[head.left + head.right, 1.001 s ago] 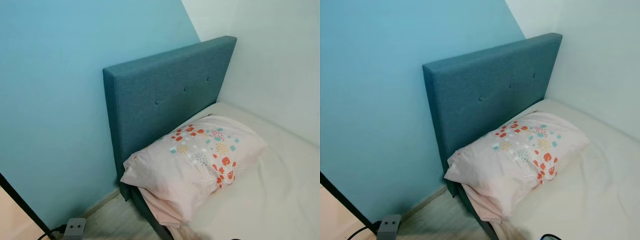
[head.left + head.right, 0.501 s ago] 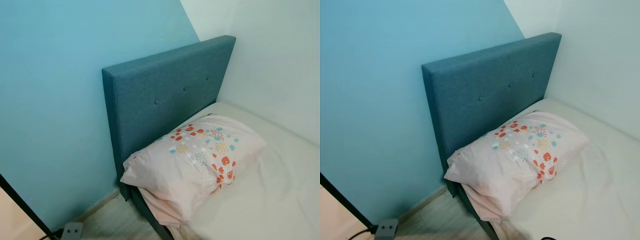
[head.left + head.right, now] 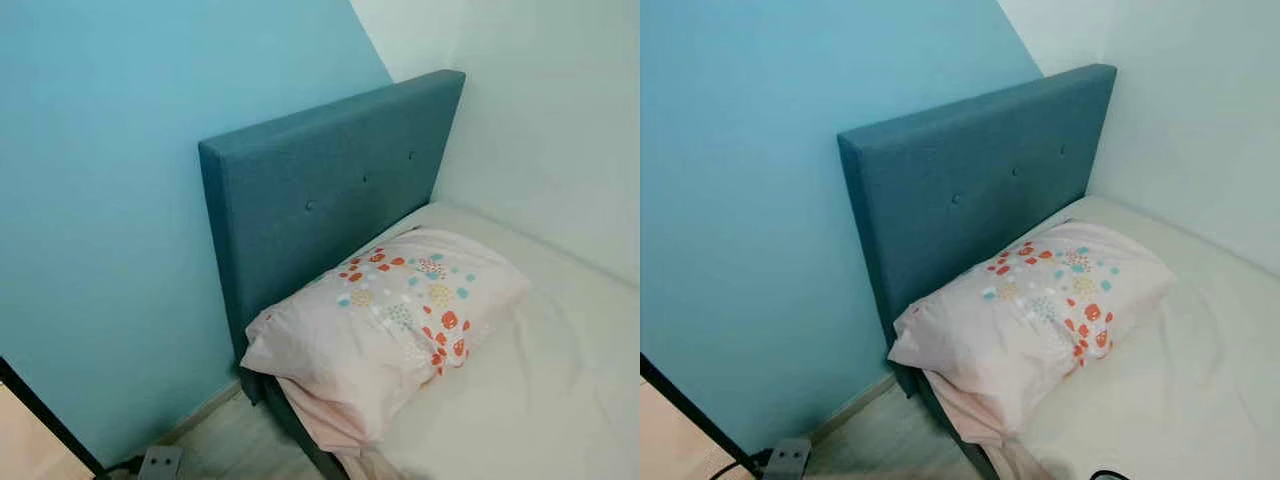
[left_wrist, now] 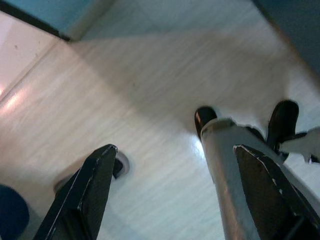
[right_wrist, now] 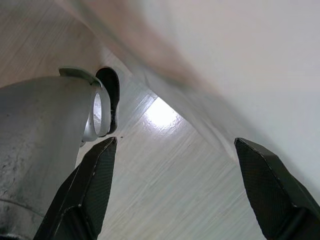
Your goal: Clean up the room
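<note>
View panned slightly right | pillow (image 3: 385, 325) unmoved | both arms hang (jaws apart)

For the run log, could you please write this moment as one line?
scene: pillow on bed against headboard | left gripper: open, over floor | right gripper: open, idle | part of left arm in view

The pale pink flower-printed pillow (image 3: 395, 320) lies on the cream-sheeted bed (image 3: 540, 400) against the blue-grey buttoned fabric headboard (image 3: 320, 190), with a grey part of the robot's left arm in view at lower left.
</note>
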`<state>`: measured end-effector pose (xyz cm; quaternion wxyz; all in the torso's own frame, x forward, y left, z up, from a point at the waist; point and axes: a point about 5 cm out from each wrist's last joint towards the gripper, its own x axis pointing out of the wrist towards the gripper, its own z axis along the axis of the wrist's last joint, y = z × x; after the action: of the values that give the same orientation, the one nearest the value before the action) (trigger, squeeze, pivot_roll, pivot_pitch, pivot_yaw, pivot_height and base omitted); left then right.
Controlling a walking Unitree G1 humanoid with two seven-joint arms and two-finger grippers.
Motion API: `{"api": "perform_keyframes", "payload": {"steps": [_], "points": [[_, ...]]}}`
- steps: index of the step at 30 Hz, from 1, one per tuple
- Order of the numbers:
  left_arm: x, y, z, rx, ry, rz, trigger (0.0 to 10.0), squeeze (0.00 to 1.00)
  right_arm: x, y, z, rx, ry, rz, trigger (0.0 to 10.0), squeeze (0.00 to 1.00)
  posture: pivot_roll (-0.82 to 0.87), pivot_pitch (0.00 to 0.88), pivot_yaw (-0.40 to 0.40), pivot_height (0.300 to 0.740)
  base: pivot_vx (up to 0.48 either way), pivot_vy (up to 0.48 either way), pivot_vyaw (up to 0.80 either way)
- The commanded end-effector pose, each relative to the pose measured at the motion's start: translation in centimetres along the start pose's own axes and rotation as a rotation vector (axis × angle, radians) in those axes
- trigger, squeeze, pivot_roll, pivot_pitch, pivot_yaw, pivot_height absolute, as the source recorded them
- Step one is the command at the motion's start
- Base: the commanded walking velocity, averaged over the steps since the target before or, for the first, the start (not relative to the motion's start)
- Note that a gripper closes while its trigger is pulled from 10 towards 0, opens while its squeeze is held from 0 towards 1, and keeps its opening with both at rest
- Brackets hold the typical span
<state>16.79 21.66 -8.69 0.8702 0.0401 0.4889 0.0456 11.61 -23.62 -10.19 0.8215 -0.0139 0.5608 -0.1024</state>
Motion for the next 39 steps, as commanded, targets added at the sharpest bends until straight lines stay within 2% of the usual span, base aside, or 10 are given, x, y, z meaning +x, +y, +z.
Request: {"api": "perform_keyframes", "payload": {"steps": [1, 9, 13, 21, 27, 28, 33, 35, 36, 39], "points": [[0.1, -0.4, 0.4, -0.019, -0.007, -0.01, 10.0, 0.0, 0.0, -0.1, 0.0, 0.009, 0.011, -0.006, 10.0, 0.0, -0.02, 0.0, -0.02, 0.74, 0.0, 0.0, 0.0], [0.0, -0.3, -0.5, 0.0, 0.019, -0.013, 10.0, 0.0, 0.0, 0.3, 0.1, 0.015, 0.006, -0.001, 10.0, 0.0, -0.03, 0.0, -0.008, 0.74, 0.0, 0.0, 0.0], [-0.1, -0.1, -0.8, -0.014, 0.025, -0.002, 10.0, 0.0, 0.0, 1.9, -0.7, -0.008, 0.034, 0.011, 10.0, 0.0, -0.03, 0.007, -0.027, 0.74, 0.0, 0.0, 0.0], [-0.1, 0.1, -0.8, -0.045, 0.025, 0.015, 10.0, 0.0, 0.0, 2.9, -1.3, -0.024, 0.047, 0.023, 10.0, 0.0, -0.01, 0.0, -0.028, 0.74, 0.0, 0.0, 0.0], [0.0, -0.7, -0.3, -0.027, 0.015, -0.005, 10.0, 0.0, 0.0, 1.0, -0.5, -0.015, 0.028, -0.008, 10.0, 0.0, -0.02, 0.0, -0.018, 0.74, 0.0, 0.0, 0.0], [0.1, -1.0, 0.0, -0.026, 0.009, -0.009, 10.0, 0.0, 0.0, -0.3, -0.1, 0.001, 0.018, -0.024, 10.0, 0.0, -0.02, 0.0, -0.028, 0.74, 0.0, 0.0, 0.0], [0.1, -0.7, 0.3, -0.026, 0.0, -0.006, 10.0, 0.0, -0.1, -1.3, 0.1, -0.014, 0.011, -0.03, 10.0, 0.0, -0.02, 0.0, -0.032, 0.74, 0.0, 0.0, 0.0], [0.1, -0.3, 0.2, -0.026, 0.001, -0.004, 10.0, 0.0, -0.2, -2.1, -0.4, -0.013, 0.021, -0.041, 10.0, 0.0, -0.03, 0.0, -0.034, 0.74, 0.0, 0.0, 0.0], [0.0, 0.0, -0.1, -0.025, 0.007, -0.002, 10.0, 0.0, -0.4, -3.1, -0.9, -0.012, 0.036, -0.053, 10.0, 0.0, -0.03, 0.0, -0.039, 0.74, 0.0, 0.0, 0.0], [0.0, 0.1, -0.3, -0.022, 0.016, -0.004, 10.0, 0.0, -0.4, -3.5, -1.1, -0.028, 0.043, -0.054, 10.0, 0.0, -0.04, 0.0, -0.037, 0.74, 0.0, 0.0, 0.0]]}}
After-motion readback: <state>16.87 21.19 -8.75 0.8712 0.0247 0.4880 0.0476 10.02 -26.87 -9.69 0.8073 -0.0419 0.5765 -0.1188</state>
